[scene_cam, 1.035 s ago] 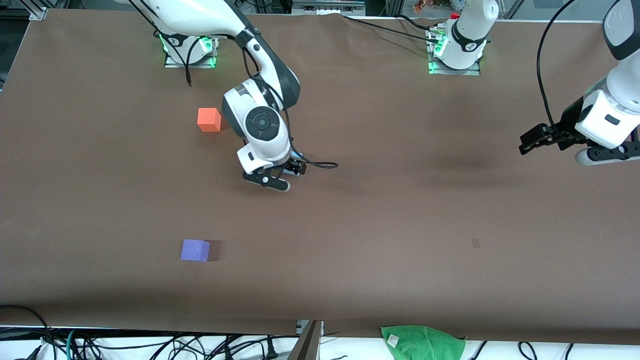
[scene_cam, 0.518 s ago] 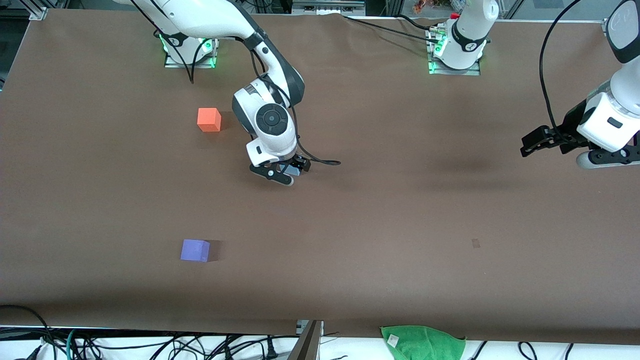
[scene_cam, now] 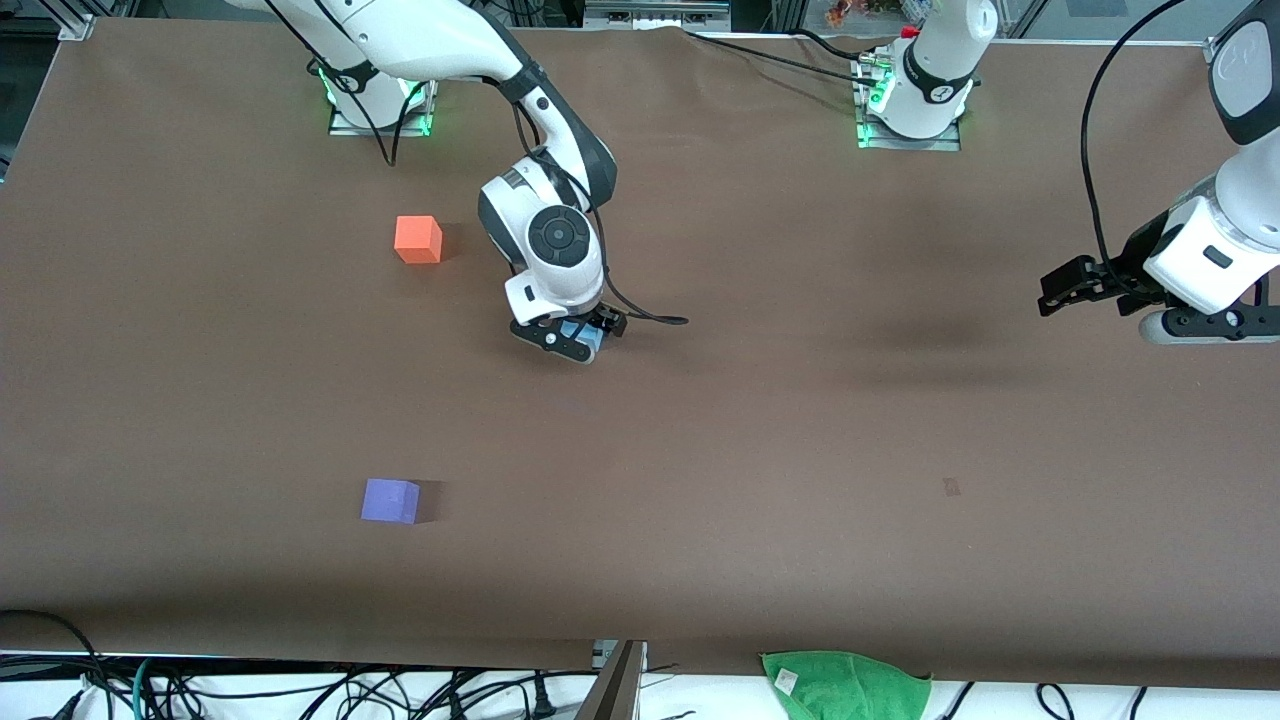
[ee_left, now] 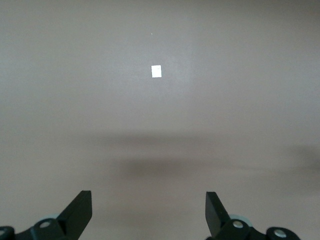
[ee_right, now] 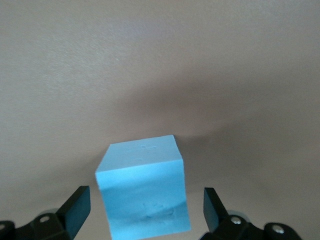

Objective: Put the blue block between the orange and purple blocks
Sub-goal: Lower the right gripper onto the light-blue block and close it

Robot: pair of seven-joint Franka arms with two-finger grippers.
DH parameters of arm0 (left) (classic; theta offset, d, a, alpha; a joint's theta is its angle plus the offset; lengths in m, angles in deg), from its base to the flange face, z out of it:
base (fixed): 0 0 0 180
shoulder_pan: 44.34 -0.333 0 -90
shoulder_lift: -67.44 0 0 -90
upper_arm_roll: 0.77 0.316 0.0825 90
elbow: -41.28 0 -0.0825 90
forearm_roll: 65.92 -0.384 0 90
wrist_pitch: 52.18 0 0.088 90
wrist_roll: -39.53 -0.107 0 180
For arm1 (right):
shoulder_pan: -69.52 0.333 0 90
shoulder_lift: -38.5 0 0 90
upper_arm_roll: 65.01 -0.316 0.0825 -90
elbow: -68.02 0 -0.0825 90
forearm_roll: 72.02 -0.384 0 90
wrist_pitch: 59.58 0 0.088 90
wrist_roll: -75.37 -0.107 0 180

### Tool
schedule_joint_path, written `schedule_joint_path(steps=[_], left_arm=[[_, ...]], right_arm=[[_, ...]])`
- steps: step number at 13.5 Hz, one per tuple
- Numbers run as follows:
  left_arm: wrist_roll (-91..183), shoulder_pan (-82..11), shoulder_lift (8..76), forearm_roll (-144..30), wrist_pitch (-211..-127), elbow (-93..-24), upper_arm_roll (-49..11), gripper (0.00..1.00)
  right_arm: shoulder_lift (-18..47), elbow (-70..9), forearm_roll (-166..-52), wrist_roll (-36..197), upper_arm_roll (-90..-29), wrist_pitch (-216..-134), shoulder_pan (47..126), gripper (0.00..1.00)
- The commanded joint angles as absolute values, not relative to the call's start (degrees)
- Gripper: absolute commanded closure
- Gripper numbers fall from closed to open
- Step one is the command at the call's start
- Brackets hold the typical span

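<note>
Right hand (scene_cam: 578, 338) is down at the bench (scene_cam: 760, 420), fingers spread around the blue block (ee_right: 143, 189), untouching. Orange block (scene_cam: 417, 239) and purple block (scene_cam: 389, 500) lie well apart. Left hand (scene_cam: 1062, 289) waits, spread

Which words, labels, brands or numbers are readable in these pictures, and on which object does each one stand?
No text can be read anywhere.
blue block: plain faces, no marking.
orange block and purple block: plain.
Small tag on the green cloth: too small to read.
White patch on the table: blank.
Arm joints: no readable text.
</note>
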State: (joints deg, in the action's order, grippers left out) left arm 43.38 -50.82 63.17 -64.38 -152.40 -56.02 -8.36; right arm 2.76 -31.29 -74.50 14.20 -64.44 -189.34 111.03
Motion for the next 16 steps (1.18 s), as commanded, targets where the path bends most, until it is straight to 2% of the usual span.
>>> schedule_joint_path(steps=[1, 2, 4, 5, 6, 7, 8, 12, 16], left_arm=[[41.3, -50.7, 61.9, -64.0, -151.0, -54.3, -8.4, 0.0], [41.3, -48.9, 61.9, -64.0, -150.3, -54.3, -7.3, 0.0], [41.3, -42.8, 62.0, -63.9, -150.0, -54.3, -0.4, 0.0], [41.4, -42.6, 62.1, -63.9, -149.7, -54.3, -0.2, 0.0], [41.4, -42.7, 62.0, -63.7, -149.4, -54.3, -0.2, 0.0], [41.9, -42.4, 62.0, -63.5, -149.5, -54.3, -0.4, 0.0], [42.1, -42.1, 62.0, -63.4, -149.5, -54.3, -0.5, 0.0], [42.1, -41.9, 61.7, -63.5, -149.5, -52.0, -0.6, 0.0], [41.5, -42.1, 61.9, -63.5, -149.1, -50.7, -0.6, 0.0]], right_arm=[[3.1, -33.1, -74.6, 13.1, -63.9, -191.7, 111.8, 0.0], [3.1, -33.8, -74.6, 13.1, -63.9, -192.9, 111.8, 0.0], [3.3, -35.8, -74.6, 13.1, -63.9, -196.3, 111.8, 0.0], [3.2, -36.1, -74.7, 13.1, -63.9, -197.1, 111.8, 0.07], [3.3, -36.2, -74.7, 12.9, -63.9, -197.1, 111.8, 0.38], [3.3, -36.1, -74.6, 11.4, -63.9, -197.1, 111.9, 0.59], [3.3, -36.0, -74.6, 10.8, -63.9, -197.1, 112.3, 0.67], [7.3, -35.4, -74.5, 16.2, -61.3, -195.0, 111.8, 0.69], [12.8, -35.7, -74.9, 41.6, -50.1, -180.5, 111.6, 0.69]])
